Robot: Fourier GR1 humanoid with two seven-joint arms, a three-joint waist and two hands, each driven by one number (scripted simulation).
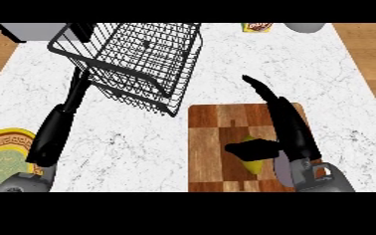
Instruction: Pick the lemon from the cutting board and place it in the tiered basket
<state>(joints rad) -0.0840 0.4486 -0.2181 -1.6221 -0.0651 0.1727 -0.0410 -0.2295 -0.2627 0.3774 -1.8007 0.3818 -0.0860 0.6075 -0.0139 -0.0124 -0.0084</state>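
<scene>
the lemon (253, 165) lies on the cutting board (213, 144) at the bench's (125, 144) near edge, the right hand (290, 129) over it, thumb curled across it, fingers straight. the left hand (55, 129), released, touches the tiered basket (140, 55).

No text can be read anywhere. The yellow packet (258, 27) at the counter's far edge carries a dark printed patch (perhaps a logo), but no letters or numbers can be made out on it.
</scene>
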